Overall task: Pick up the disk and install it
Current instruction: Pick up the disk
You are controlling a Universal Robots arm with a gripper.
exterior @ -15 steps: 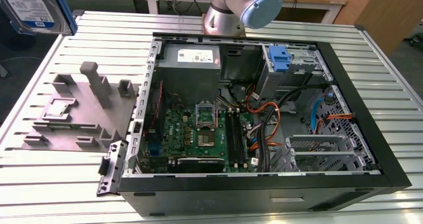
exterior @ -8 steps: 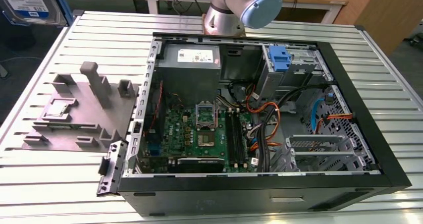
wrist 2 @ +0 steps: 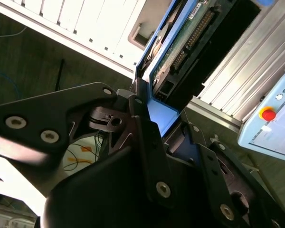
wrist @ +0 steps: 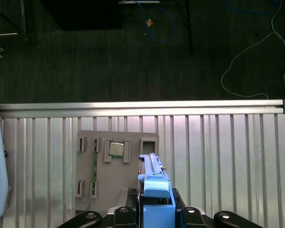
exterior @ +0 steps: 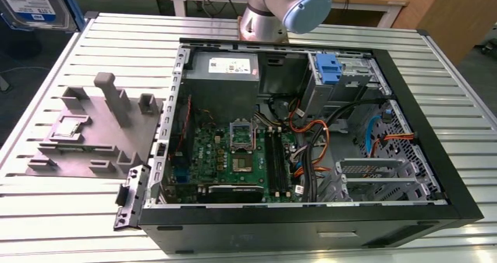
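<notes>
The disk (exterior: 31, 4), a silver drive with a white-and-blue label and a blue carrier frame, hangs high above the table's far corner at the exterior view's left. In the second wrist view my gripper (wrist 2: 164, 123) is shut on the blue frame of the disk (wrist 2: 190, 33), whose circuit-board side faces the camera. The first wrist view has the disk (wrist: 154, 185) edge-on between the black fingers of the gripper (wrist: 156, 211), well above the slatted table (wrist: 218, 156). The open computer case (exterior: 311, 222) lies on the table, apart from the disk.
A grey parts fixture (exterior: 85, 129) sits beside the case at the exterior view's left; the same fixture (wrist: 92, 166) lies below the disk. Inside the case are a grey power supply (exterior: 225, 68), a blue bracket (exterior: 330, 71) and loose cables (exterior: 311, 141). A teach pendant (wrist 2: 270, 123) rests nearby.
</notes>
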